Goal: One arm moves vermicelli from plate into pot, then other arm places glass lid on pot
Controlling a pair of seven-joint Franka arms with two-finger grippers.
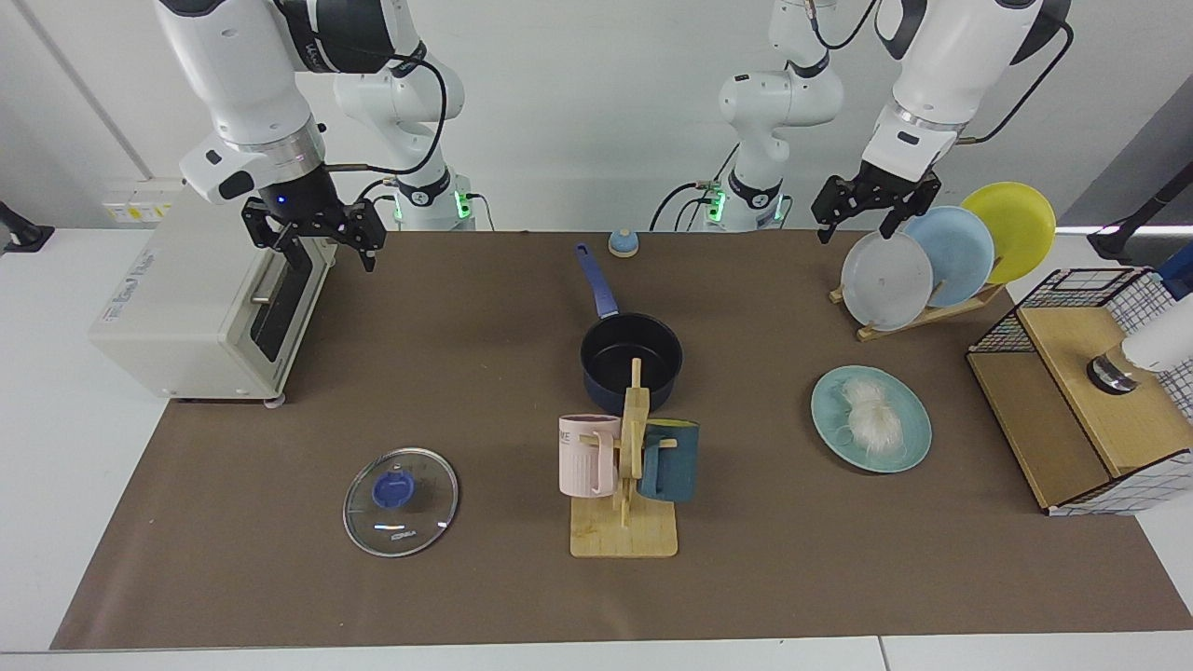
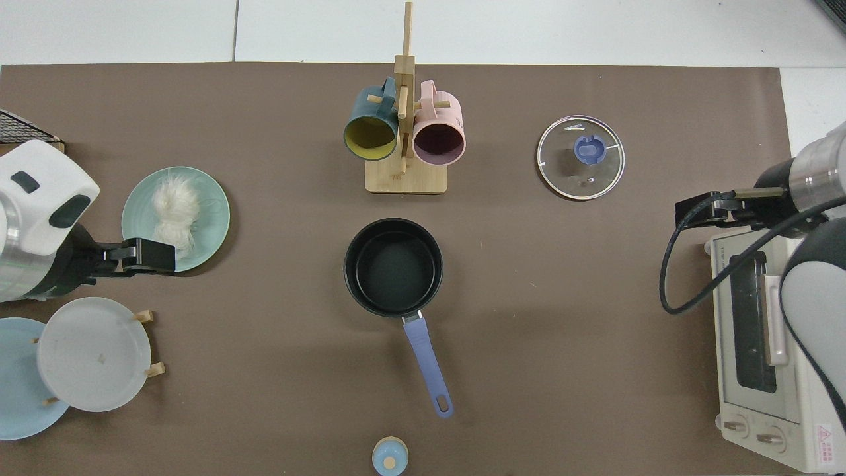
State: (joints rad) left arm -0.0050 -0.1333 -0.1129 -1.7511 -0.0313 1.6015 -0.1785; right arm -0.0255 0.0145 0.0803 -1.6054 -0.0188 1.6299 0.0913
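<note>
The vermicelli [image 1: 871, 415] [image 2: 175, 211] lies as a white bundle on the teal-green plate [image 1: 911, 449] [image 2: 213, 201]. At mid-table stands the navy pot [image 1: 631, 359] [image 2: 393, 264], black inside with nothing in it, its blue handle toward the arms. The glass lid [image 1: 401, 501] [image 2: 580, 157] lies flat on the brown mat with its blue knob up. My left gripper [image 1: 856, 226] [image 2: 149, 256] hangs open in the air behind the plate, by the dish rack. My right gripper [image 1: 326, 252] [image 2: 700, 211], with the blue wrist light, hangs open above the toaster oven's front.
A wooden mug tree [image 1: 624, 522] [image 2: 404, 175] with a pink and a teal mug stands between pot and table front. Also here: a toaster oven [image 1: 186, 308] [image 2: 760, 344], a dish rack with grey-white, sky-blue and yellow plates [image 1: 885, 280], a wire-and-wood shelf [image 1: 1081, 391] and a small blue dome [image 1: 623, 243].
</note>
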